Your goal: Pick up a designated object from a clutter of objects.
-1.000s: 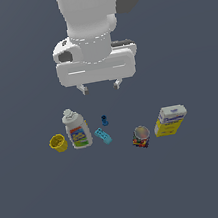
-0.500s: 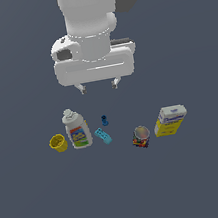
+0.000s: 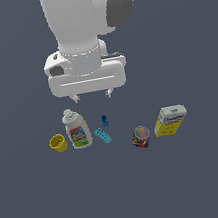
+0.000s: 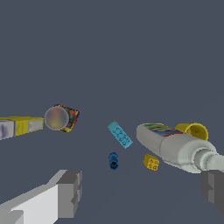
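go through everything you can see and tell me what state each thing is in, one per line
Small bright yellow open-topped cup: upright, ungrasped.
Tall white bottle with colourful label: standing, beside the cup.
Cyan studded block: lying flat.
Small blue piece: upright, alone.
Silver-topped can with colourful label: upright.
Yellow-and-white box: standing.
Small yellow studded brick: on the floor by the bottle.
Gripper: open, above the clutter, holding nothing.

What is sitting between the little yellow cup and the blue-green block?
The white bottle stands between the yellow cup and the cyan block. The exterior view shows this best, with the bottle right beside the cup.
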Motion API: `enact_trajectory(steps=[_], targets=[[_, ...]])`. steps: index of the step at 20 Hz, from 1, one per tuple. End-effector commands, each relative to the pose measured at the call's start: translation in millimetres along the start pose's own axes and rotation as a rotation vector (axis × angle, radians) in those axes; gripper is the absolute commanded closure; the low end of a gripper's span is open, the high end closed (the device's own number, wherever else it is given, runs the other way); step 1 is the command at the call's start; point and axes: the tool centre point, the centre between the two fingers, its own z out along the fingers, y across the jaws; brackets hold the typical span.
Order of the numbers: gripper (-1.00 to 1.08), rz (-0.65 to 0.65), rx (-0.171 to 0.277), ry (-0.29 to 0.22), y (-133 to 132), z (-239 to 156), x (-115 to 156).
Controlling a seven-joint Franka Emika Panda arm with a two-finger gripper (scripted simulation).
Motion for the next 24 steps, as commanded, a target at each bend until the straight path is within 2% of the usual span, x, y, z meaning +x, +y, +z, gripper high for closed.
enact_trajectory(steps=[1, 5, 9, 16, 24], targets=[[-0.92, 0.000, 0.006, -0.003, 14.1, 14.5, 4.2], [-0.92, -0.002, 0.016, -0.007, 45.0, 46.1, 11.2], [-0.92, -0.003, 0.025, -0.011, 86.5, 88.0, 14.5], [-0.92, -0.002, 0.026, -0.019, 159.8, 161.8, 4.4], [-0.92, -0.002, 0.017, -0.027, 207.8, 211.1, -13.5]])
